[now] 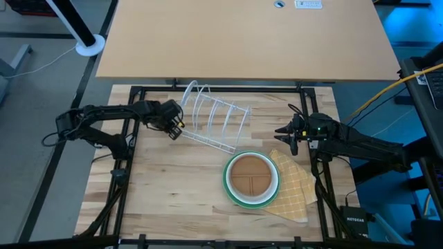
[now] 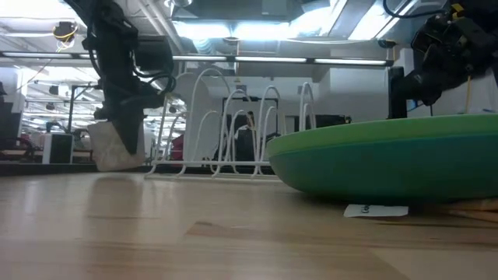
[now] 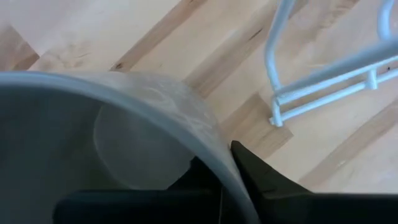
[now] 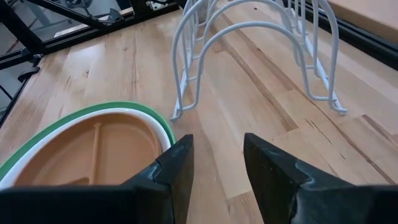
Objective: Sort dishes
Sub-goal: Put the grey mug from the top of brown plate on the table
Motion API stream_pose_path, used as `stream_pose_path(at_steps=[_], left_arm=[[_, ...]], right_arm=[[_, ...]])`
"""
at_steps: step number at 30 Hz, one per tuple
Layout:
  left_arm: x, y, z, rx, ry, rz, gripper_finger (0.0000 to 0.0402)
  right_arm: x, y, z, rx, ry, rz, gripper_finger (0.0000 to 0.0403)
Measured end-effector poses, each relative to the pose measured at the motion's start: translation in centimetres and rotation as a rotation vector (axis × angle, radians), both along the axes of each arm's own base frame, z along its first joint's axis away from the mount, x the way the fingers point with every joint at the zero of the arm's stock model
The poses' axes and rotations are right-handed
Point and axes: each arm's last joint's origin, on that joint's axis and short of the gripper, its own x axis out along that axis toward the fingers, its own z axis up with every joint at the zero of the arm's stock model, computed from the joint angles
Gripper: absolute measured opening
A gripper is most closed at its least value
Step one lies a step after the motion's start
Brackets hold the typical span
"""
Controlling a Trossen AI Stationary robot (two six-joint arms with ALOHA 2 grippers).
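My left gripper is shut on a small grey mug, just left of the white wire rack. The mug's mouth fills the lower left of the left wrist view. Whether its bottom touches the table I cannot tell. A brown plate with divided sections lies on top of a light green plate near the front right. This stack rests partly on the yellow checked cloth. In the low view the green underside looms close. My right gripper waits open at the right, behind the stack. My left gripper holds the mug by its rim, with one finger inside the mug and the other finger outside its wall. The fingers come steeply from above. The mug hangs below them, slightly tilted, low over the wood.
The wire rack stands on the table's far middle, its hoops upright. Bare wood lies in front of my left arm. A second, lighter table adjoins the far edge. A white label lies under the plates' near side.
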Motion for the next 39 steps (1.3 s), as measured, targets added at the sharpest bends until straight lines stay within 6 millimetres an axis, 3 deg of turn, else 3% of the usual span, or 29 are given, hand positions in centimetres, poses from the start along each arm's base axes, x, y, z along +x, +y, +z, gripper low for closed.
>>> stream_pose_path(at_steps=[7,39], left_arm=[[-0.17,0.32,0.0,-0.002,-0.002,0.016,0.0039],[-0.19,0.2,-0.03,-0.018,-0.013,0.099,0.0052]], right_arm=[[0.0,0.0,-0.01,0.0,0.001,0.0,0.0145],[0.0,0.0,-0.01,0.0,0.001,0.0,0.0145]])
